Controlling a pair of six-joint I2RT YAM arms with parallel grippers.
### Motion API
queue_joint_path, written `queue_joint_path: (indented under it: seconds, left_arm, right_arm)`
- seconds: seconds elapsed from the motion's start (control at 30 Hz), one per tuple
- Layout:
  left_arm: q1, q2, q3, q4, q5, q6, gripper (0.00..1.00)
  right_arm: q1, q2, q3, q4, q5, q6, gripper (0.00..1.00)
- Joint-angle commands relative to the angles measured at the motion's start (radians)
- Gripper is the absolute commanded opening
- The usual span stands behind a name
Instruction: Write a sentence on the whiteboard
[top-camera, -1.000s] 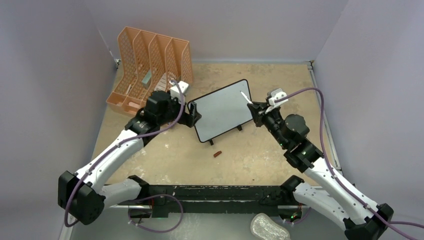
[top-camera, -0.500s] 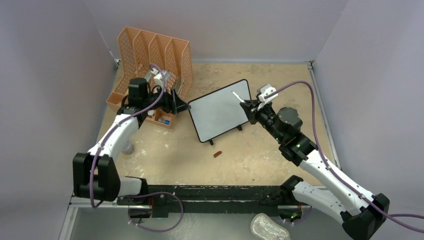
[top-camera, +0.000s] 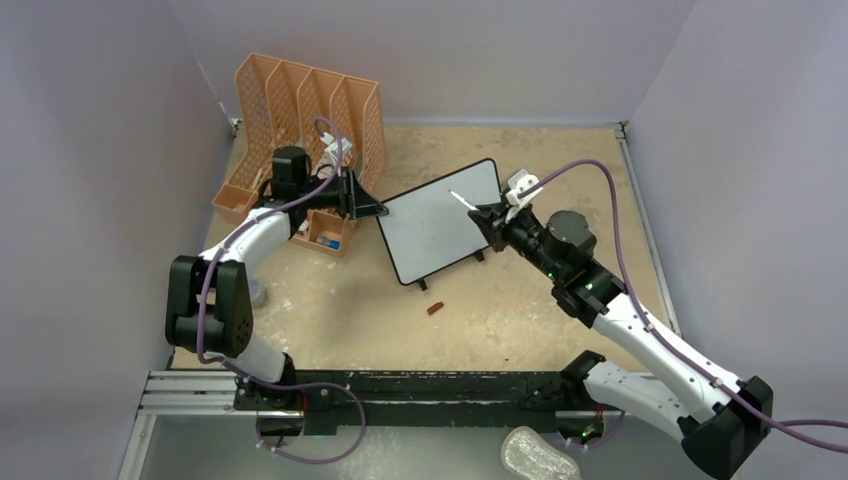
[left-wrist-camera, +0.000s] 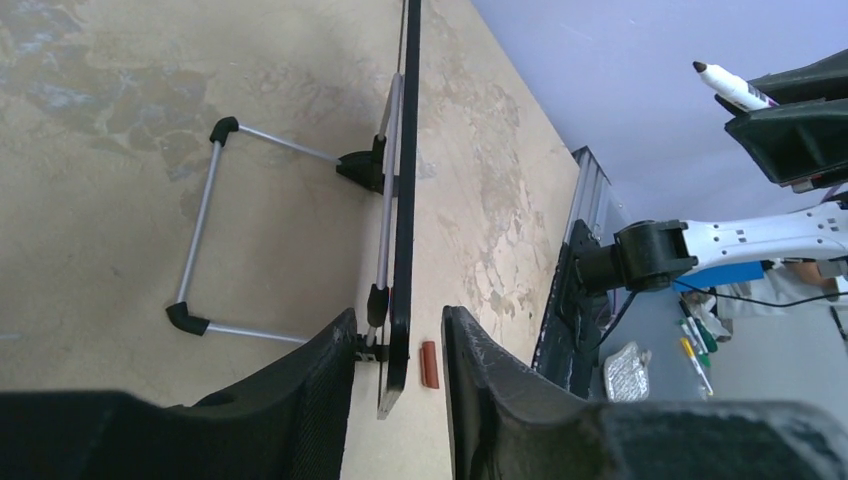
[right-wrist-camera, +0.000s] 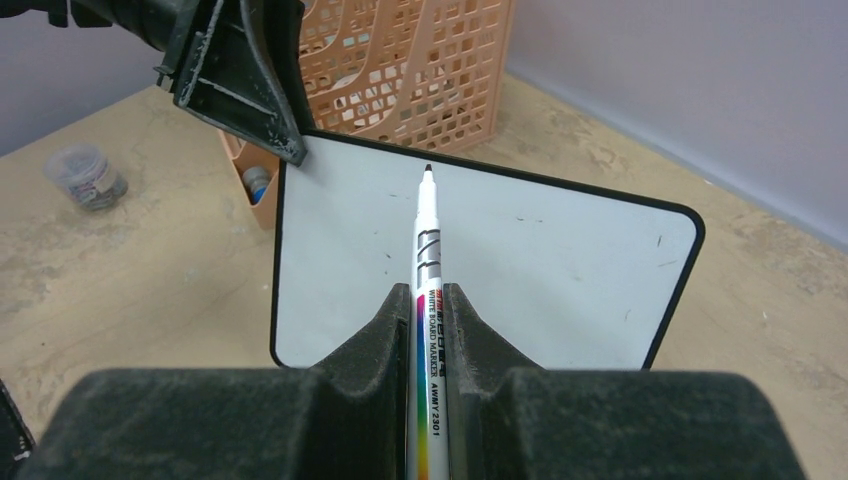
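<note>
— Where do we see the whiteboard (top-camera: 440, 222)?
— In the centre of the overhead view, propped on the table (top-camera: 500, 300), just right of the orange rack (top-camera: 300, 100).
— And our hands?
— Our left hand (left-wrist-camera: 400, 390) straddles its edge, with a gap on either side. Our right hand (right-wrist-camera: 428, 300) pinches a marker (right-wrist-camera: 428, 240), tip clear of the whiteboard.

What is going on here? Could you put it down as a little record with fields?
whiteboard: propped up on its stand; no words on it, only a few faint specks
right gripper: shut on the marker, uncapped, tip aimed at the board but off it
left gripper: open, one finger on either side of the board's edge, gaps showing
behind the board: orange file organizer
on the table: small reddish-brown piece in front of the board
</note>
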Motion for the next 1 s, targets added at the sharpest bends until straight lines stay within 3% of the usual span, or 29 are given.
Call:
queue_joint_path:
  seconds: [0.0,0.37,0.97]
  left_arm:
    - [0.011,0.023,0.055,0.080,0.098,-0.008,0.30]
    - [0.056,0.000,0.018,0.096,0.170,0.019,0.01]
    - [0.067,-0.103,-0.068,0.072,0.157,0.050,0.00]
  right_arm:
    - [-0.002,0.013,0.037,0.071,-0.052,0.000,0.00]
    - [0.005,0.062,0.062,0.068,-0.091,0.001,0.00]
    - [0.071,0.121,0.093,0.061,-0.075,-0.003,0.00]
